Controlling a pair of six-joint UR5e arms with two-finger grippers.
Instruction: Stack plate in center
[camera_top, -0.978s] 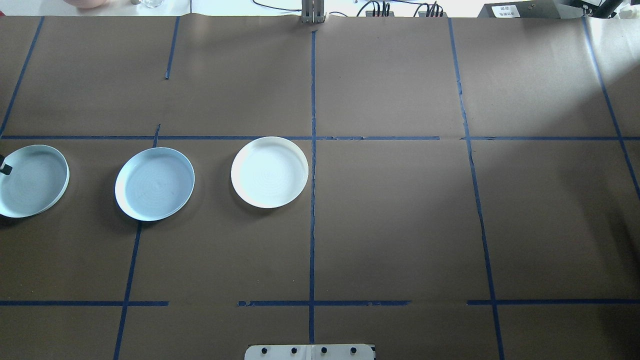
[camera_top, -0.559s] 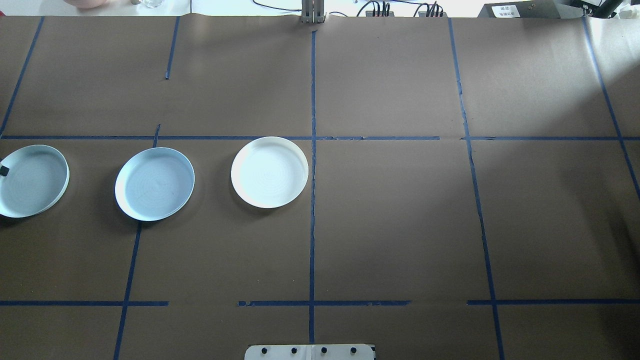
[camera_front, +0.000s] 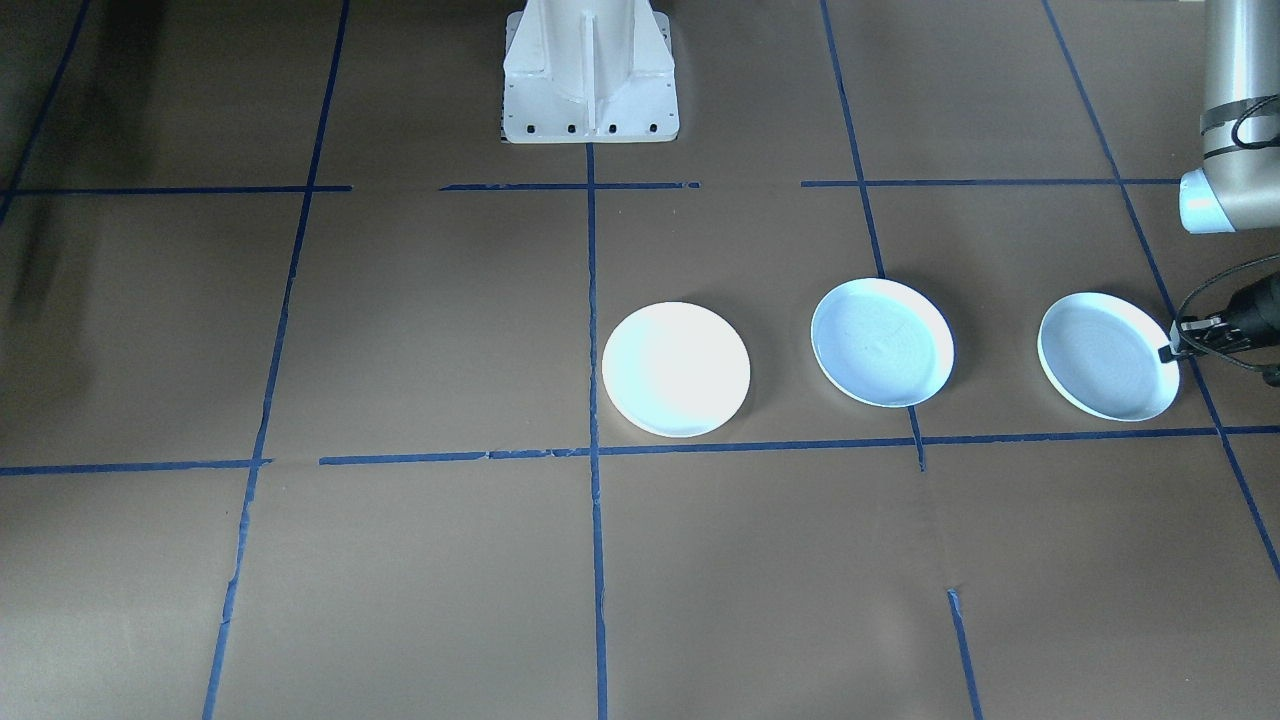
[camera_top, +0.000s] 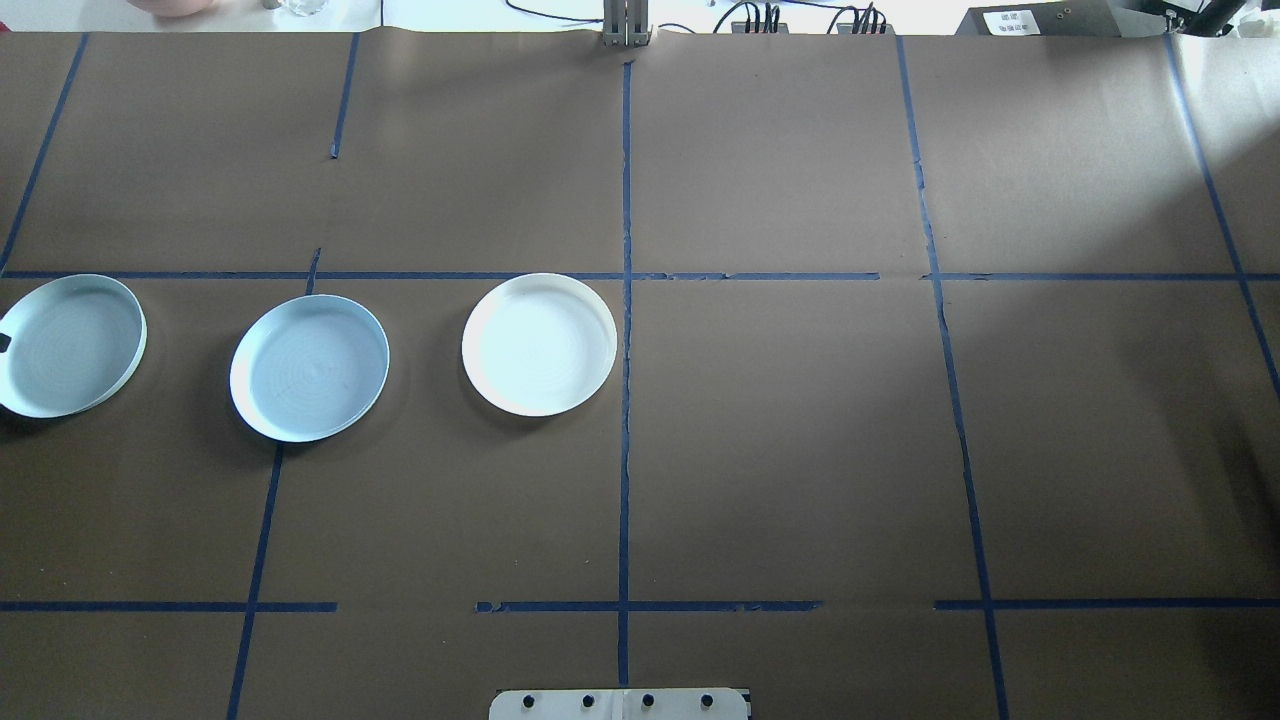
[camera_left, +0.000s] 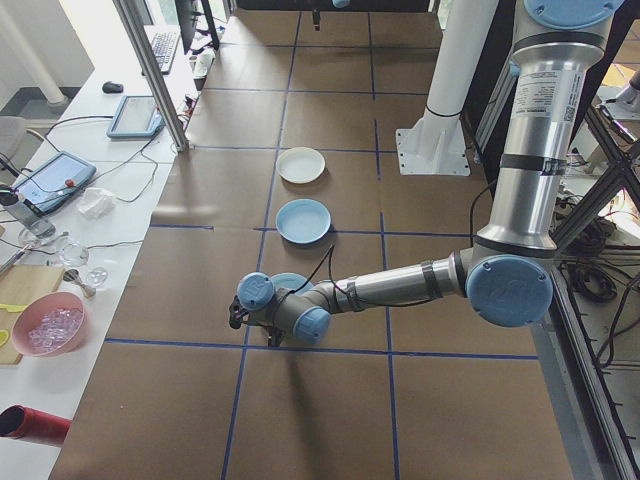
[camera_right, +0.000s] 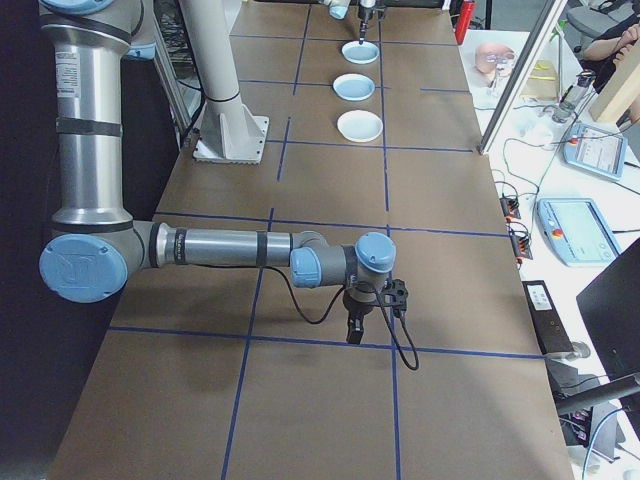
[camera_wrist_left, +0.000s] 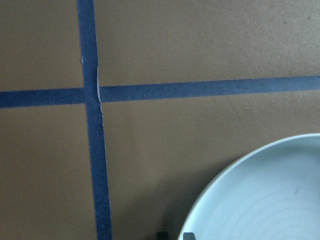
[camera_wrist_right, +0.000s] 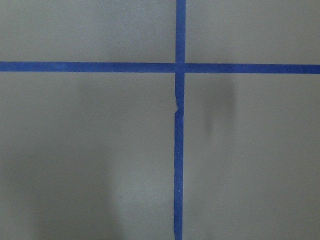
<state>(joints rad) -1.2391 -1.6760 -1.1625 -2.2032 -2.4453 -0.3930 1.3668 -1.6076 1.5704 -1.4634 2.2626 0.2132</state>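
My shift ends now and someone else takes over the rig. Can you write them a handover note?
Left gripper: closed on the rim of the outer plate at the left end of the table. The plate looks slightly tilted, barely raised if at all.
Right gripper: hangs low over bare table, far from the plates. I cannot tell whether it is open or shut.
Center plate: flat on the table, nothing on it. The white plate lies beside it, apart.
Done: the grasp.
Left: carry the outer plate over the center plate, set it in, release.
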